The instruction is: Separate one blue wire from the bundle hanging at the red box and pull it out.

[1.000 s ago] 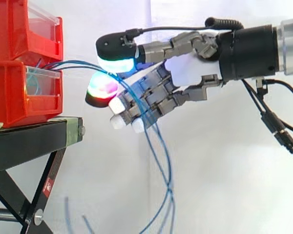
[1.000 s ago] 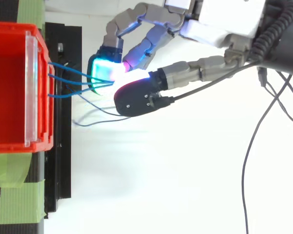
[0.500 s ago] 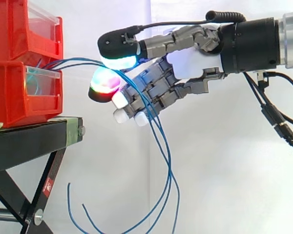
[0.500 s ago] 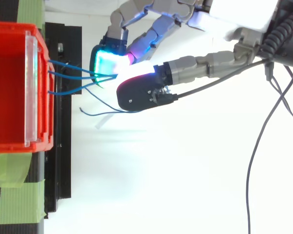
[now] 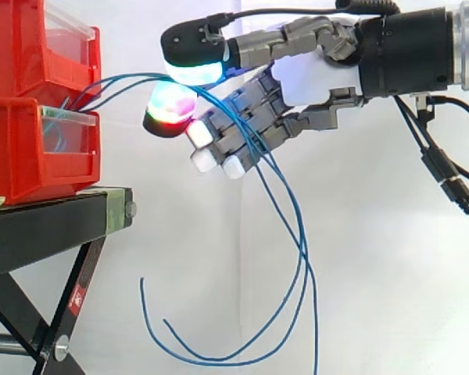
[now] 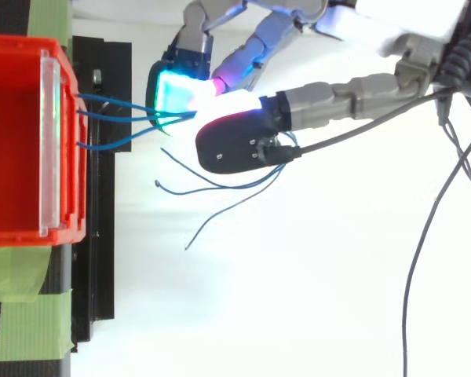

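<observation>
Three blue wires (image 6: 114, 118) leave lower of two red boxes (image 5: 23, 156); one hand (image 5: 313, 82) pinches them.

a lab test rig: red bins (image 5: 16, 160) on a black stand (image 5: 47, 231) before a white curtain (image 5: 383, 281).

The print on the red sticker (image 5: 76, 300) is illegible.

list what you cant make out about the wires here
- How many blue wires the hand pinches: side view, its glowing pads cover the contact; top view, their glare washes it out.
- Where the wires end inside the lower red bin: its wall hides that in the side view.
- One wire's lower end: side view, cut off by the bottom edge.
</observation>
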Controlling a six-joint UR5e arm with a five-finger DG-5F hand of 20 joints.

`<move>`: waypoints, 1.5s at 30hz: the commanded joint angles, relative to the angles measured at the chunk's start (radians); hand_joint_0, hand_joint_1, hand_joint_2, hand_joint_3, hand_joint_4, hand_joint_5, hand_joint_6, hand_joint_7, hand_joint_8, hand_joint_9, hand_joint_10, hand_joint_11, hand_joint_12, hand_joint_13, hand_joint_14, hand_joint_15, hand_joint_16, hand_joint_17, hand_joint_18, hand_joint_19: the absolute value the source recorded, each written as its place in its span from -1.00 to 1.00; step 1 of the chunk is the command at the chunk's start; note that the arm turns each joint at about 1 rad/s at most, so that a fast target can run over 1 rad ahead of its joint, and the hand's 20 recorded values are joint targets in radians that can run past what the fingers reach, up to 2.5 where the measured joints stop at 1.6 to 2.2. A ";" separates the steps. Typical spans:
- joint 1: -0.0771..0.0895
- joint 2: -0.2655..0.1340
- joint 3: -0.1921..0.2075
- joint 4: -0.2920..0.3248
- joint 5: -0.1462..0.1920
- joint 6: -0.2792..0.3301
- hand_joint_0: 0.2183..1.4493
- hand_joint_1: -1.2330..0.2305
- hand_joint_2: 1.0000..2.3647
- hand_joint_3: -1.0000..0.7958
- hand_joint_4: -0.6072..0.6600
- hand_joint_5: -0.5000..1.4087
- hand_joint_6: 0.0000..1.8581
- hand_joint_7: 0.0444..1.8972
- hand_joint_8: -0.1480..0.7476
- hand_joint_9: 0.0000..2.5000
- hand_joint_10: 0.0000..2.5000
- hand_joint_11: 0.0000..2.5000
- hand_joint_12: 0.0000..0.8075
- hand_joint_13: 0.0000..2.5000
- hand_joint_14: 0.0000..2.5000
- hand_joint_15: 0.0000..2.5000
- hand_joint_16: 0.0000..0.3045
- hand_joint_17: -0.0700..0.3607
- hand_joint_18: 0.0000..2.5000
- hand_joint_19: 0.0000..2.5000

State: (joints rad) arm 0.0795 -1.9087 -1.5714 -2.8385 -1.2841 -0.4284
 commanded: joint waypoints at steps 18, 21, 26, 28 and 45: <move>0.009 0.004 -0.001 -0.015 0.003 0.003 -0.31 -0.36 -0.98 0.16 -0.46 -0.64 0.03 -0.02 0.22 0.11 -0.98 -0.29 0.23 0.15 -0.98 -0.45 -0.66 -0.14 -0.13 -0.62; 0.008 0.004 -0.001 -0.027 -0.001 0.005 -0.31 -0.36 -0.98 0.15 -0.45 -0.64 0.03 -0.03 0.23 0.12 -0.98 -0.29 0.25 0.16 -0.98 -0.46 -0.66 -0.14 -0.12 -0.63; 0.008 0.004 -0.001 -0.044 -0.001 0.005 -0.31 -0.35 -0.98 0.15 -0.44 -0.64 0.03 -0.04 0.25 0.12 -0.98 -0.28 0.26 0.25 -0.98 -0.45 -0.68 -0.16 -0.11 -0.64; 0.008 0.004 0.001 -0.050 -0.001 0.003 -0.31 -0.35 -0.97 0.15 -0.43 -0.64 0.03 -0.04 0.24 0.12 -0.98 -0.28 0.21 0.32 -0.98 -0.35 -0.68 -0.16 -0.11 -0.64; 0.008 0.004 -0.001 -0.076 -0.003 0.005 -0.30 -0.34 -0.97 0.12 -0.39 -0.65 0.03 -0.05 0.01 0.19 -0.99 0.15 -0.15 0.36 -0.86 0.39 -0.65 -0.11 -0.03 -0.39</move>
State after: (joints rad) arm 0.0875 -1.9052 -1.5716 -2.9089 -1.2868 -0.4235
